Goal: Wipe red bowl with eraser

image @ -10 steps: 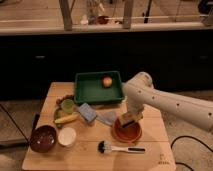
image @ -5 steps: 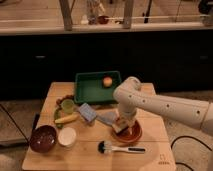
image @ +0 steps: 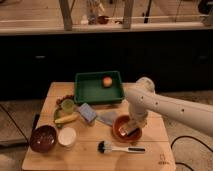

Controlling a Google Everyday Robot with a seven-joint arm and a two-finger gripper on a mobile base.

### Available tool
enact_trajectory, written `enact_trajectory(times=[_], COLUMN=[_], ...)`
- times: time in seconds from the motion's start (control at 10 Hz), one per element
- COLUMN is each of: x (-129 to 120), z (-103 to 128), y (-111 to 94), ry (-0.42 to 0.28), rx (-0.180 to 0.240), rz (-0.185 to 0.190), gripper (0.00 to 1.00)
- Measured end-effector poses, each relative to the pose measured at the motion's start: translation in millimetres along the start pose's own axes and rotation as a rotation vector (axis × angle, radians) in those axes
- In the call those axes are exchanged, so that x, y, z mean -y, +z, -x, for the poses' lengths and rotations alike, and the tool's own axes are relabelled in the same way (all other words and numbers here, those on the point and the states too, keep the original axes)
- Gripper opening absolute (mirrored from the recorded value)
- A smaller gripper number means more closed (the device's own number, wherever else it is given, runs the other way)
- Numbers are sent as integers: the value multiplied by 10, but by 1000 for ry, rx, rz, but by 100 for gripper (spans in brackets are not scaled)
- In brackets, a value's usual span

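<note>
Camera view: the white arm has swung further to the right than it was half a second ago, its elbow now bulging beside the green tray, and the pincer has moved sideways over the red bowl. The pincer presses the eraser against the bowl's inside; whether its grip is tight or loose I cannot tell. The bowl has stayed at the bench's right middle, just above the white-handled brush. On the pale wooden bench also lie a blue sponge, a banana, a white cup, a dark maroon bowl and an apple inside the tray. Behind runs a dark cabinet front under a counter.
</note>
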Motion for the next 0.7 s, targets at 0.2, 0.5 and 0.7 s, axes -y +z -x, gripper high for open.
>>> enact_trajectory(times=[0.2, 0.5, 0.7], x=[89, 434, 546], z=[-168, -109, 58], y=[-48, 11, 64], ry=[36, 13, -33], rx=[-6, -6, -4], rz=[-6, 10, 27], gripper=[0, 0, 0])
